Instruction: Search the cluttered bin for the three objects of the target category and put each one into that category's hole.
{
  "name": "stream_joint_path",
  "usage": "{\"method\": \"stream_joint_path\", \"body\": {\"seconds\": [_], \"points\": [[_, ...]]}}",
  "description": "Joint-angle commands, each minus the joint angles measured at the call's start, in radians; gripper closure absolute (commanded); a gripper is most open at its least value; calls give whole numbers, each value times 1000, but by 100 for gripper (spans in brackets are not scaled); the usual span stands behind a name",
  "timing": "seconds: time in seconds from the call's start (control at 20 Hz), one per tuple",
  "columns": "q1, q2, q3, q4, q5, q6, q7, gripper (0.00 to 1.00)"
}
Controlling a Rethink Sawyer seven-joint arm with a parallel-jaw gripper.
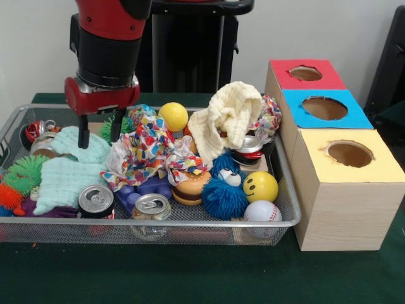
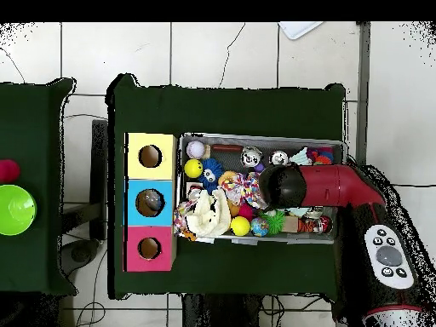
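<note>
Bin (image 1: 288, 190): a wire mesh tray is crowded with balls, cans, cloths and toys.
Gripper (image 1: 100, 137): held above the bin's left end, fingers spread apart, nothing gripped, tips just over the mint cloth (image 1: 66, 177).
Cans: two (image 1: 96, 200) (image 1: 152, 205) are stood at the front wall.
Boxes: red (image 1: 304, 75), blue (image 1: 324, 107) and yellow (image 1: 349, 154) holes are lined up beside the bin.

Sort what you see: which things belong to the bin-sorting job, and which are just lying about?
Job: claw, mesh bin, its clutter such as soda can, baseball, teal cloth; red box, blue box, yellow box with holes.
Lying about: green bowl on the side table.
</note>
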Motion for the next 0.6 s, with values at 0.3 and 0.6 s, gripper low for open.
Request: {"method": "stream_joint_path", "body": {"seconds": [0.3,0.6], "points": [[-5,65,-32,0,26,2,147,0],[-61,150,-26,-18,5,-113,141,0]]}}
